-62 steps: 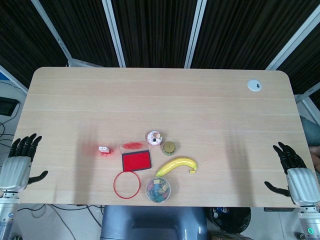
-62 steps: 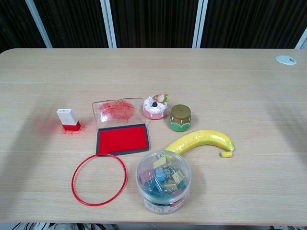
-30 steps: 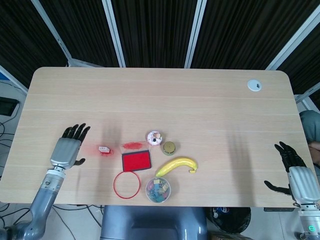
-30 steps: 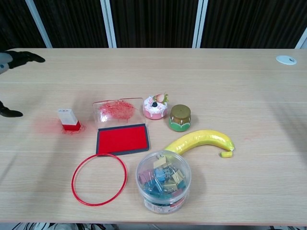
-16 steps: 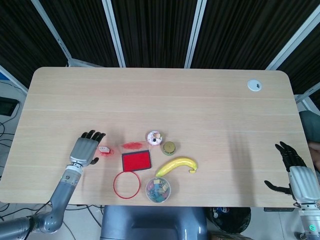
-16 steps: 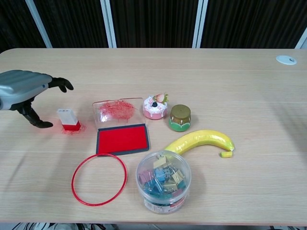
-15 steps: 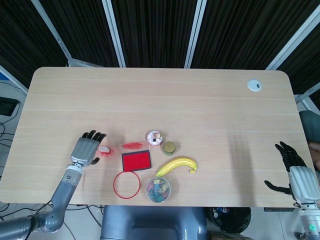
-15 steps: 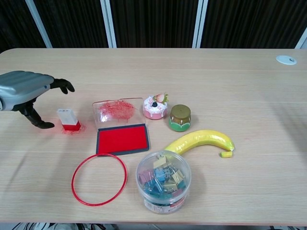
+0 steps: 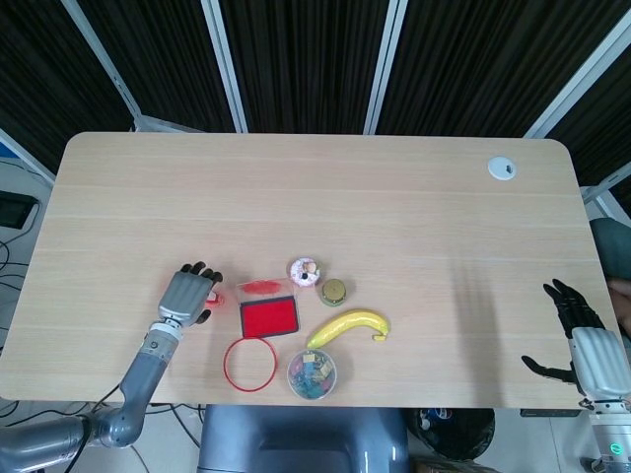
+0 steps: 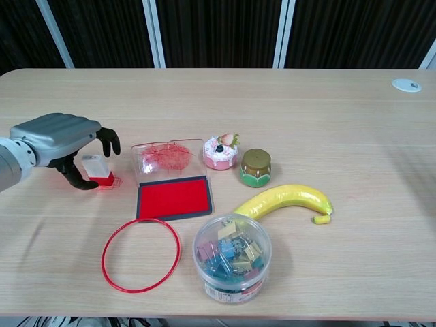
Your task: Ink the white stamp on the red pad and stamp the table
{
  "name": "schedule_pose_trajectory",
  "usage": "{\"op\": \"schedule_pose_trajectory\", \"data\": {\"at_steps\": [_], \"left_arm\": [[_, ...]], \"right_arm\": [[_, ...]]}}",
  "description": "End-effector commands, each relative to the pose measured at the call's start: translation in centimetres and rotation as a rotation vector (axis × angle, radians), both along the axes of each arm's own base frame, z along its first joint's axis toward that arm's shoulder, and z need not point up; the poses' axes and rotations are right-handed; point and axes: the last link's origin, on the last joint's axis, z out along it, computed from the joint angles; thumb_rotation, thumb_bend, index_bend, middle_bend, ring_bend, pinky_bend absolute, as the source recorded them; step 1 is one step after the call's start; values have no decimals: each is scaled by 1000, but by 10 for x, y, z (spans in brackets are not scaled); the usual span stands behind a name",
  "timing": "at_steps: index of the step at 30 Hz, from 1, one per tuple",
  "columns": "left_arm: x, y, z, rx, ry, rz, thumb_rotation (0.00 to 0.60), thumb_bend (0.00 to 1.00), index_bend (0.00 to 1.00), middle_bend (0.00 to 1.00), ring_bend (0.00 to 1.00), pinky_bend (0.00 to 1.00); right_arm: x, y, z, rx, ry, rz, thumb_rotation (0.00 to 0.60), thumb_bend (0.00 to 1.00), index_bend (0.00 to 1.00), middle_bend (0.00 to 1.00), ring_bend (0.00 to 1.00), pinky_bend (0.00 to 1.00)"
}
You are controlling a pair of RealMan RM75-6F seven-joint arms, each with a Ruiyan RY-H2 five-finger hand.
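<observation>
— So, where's the white stamp (image 10: 96,168) rn?

— Upright on the bench (image 10: 354,136), left of the red ink pad (image 10: 174,198), standing on a smudge of red ink. White body w/ a red base.

— Left hand (image 10: 63,139)?

— Arched over the stamp, fingers curled down past its far side, thumb low on the near-left side. Nothing gripped; can't tell if the thumb tip actually touches the base. In the head view the hand (image 9: 190,294) covers most of the stamp, only a bit of red shows beside it.

— Right hand (image 9: 580,342)?

— Well apart, at the bench's right edge, fingers spread, holding nothing.

— Pad itself?

— Lid (image 10: 167,158) flipped back, clear plastic smeared w/ red; red surface exposed.

— Other stuff?

— Red ring (image 10: 141,255) flat in front of the pad, clear tub of binder clips (image 10: 232,257) to its right, banana (image 10: 285,201) beyond that. Small toy cake (image 10: 221,150) and a gold-lidded jar (image 10: 255,167) just beside each other, behind the banana. White grommet (image 10: 406,84) at the far right corner.
</observation>
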Motion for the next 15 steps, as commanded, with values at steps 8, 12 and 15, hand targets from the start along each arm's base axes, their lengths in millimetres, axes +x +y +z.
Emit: {"op": "schedule_pose_trajectory", "data": {"at_steps": [8,12,15], "left_arm": [[-2,1,-5,-3,5,-2,600,259,398,392,207,277],[-3,1,-4,0,8,-4,600,272,427,425,228,288],[-4,1,-3,3,10,-4,600,289,438,438,229,290]], "right_arm": [[0,0,0,-2,-4,0,600,97,0,0,0,175],[0,0,0,-2,-6,0,600,100,0,0,0,175],[1,0,0,-2,-7,0,600,102,0,0,0,175]]}}
